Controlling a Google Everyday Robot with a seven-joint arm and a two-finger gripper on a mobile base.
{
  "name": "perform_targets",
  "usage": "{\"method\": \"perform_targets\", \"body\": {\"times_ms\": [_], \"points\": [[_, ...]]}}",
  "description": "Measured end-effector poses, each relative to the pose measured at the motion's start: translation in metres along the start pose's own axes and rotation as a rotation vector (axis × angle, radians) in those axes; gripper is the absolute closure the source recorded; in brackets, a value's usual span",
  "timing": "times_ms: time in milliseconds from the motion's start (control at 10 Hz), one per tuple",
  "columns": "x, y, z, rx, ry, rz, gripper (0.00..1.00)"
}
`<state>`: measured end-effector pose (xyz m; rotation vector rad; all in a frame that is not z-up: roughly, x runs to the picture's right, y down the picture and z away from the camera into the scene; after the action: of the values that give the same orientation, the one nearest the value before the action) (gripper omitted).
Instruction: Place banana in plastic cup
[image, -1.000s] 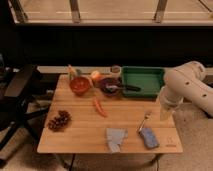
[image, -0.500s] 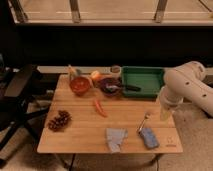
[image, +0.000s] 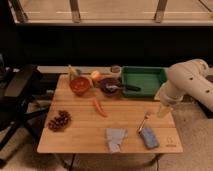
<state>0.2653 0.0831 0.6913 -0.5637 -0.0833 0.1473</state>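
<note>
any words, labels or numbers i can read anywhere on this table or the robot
None can be read: no readable text shows on the table, the green tray, the red bowl or the arm.
The pincer, hanging over the table's right edge, shows none either.

You had a wooden table (image: 80, 137) bearing a red-orange bowl (image: 80, 85), dark bowl (image: 110, 85) and green tray (image: 144, 80) at the back, with a carrot (image: 100, 107) mid-board and a grey cloth (image: 116, 138) near the front edge. The gripper (image: 162, 110) hung over the right edge.
</note>
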Motion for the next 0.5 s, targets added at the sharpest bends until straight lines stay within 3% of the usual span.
{"method": "perform_targets", "body": {"times_ms": [300, 400, 500], "points": [[-0.059, -0.032, -0.001, -0.004, -0.199, 0.045, 0.35], [-0.082, -0.045, -0.003, 0.005, -0.292, 0.072, 0.35], [-0.097, -0.054, -0.003, 0.005, -0.356, 0.093, 0.35]]}}
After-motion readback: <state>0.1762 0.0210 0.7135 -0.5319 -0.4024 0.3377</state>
